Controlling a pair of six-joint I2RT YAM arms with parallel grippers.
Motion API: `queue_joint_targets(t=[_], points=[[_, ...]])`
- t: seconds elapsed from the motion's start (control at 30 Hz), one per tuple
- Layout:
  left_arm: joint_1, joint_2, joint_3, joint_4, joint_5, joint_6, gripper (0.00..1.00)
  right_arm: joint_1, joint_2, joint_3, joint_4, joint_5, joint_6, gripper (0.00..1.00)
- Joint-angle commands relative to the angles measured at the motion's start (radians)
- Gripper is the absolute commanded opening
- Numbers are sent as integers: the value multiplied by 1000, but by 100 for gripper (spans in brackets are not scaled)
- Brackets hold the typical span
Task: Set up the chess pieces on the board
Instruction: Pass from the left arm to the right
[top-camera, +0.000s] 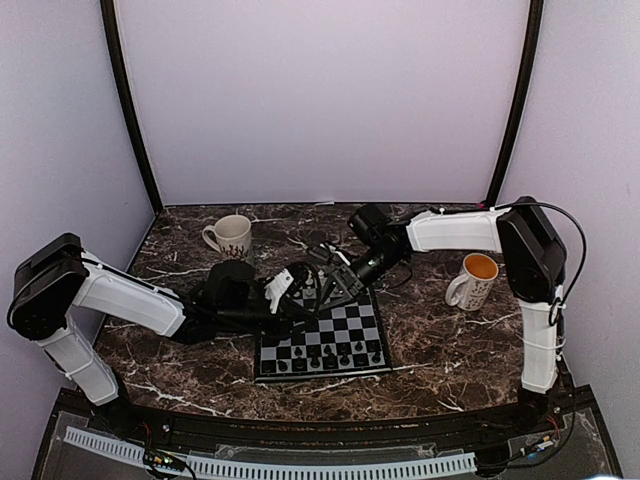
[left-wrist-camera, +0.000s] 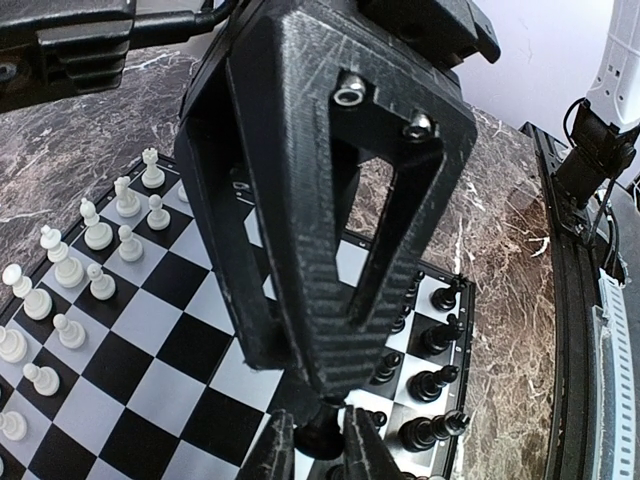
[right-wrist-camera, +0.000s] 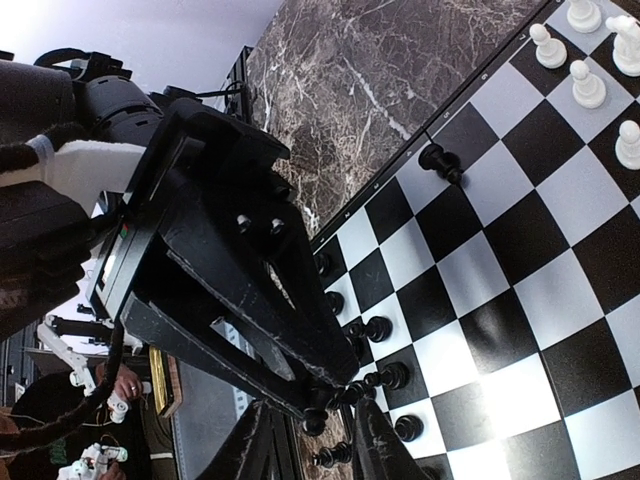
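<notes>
The board (top-camera: 352, 322) lies on the marble tabletop (top-camera: 450, 350) between the arms, and most of the job looks done. At the left of the left wrist view the white pieces (left-wrist-camera: 98, 235) stand in two tidy rows, as far as that view reaches. Next comes the left claw (left-wrist-camera: 318, 422), clamped on a black piece (left-wrist-camera: 320, 438) up in the air over the middle of the board. To the right, the black pieces (left-wrist-camera: 440, 340) stand in two rows, partly hidden behind the other arm. The right claw (right-wrist-camera: 315, 425) hovers close by, fingers apart, holding nothing. One lone black figure (right-wrist-camera: 440, 160) stands mid-board by the side rim — out of line, I judge — so it and the held piece seem to be what is left.
</notes>
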Motion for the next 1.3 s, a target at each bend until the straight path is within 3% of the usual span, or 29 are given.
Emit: queue_joint_targets(t=[0.0,0.47,0.67,0.8,1.03,1.27], points=[[-5,2,23,-3,-1,12,18,20,17,10,17,-14,11,28],[-5,-3,19,1,-5,14,18,35,44,9,12,-17,15,28],[-5,-2,18,6,-6,12,19,40,52,6,23,-38,28,20],[-7,-2,18,1,-21,15,29,40,50,4,26,-39,27,13],[-8,-54,18,-92,-56,49,50,40,41,44,-44,72,-48,11],[-8,-245,-40,-225,-99,28,52,43,30,118,-138,270,-162,11]])
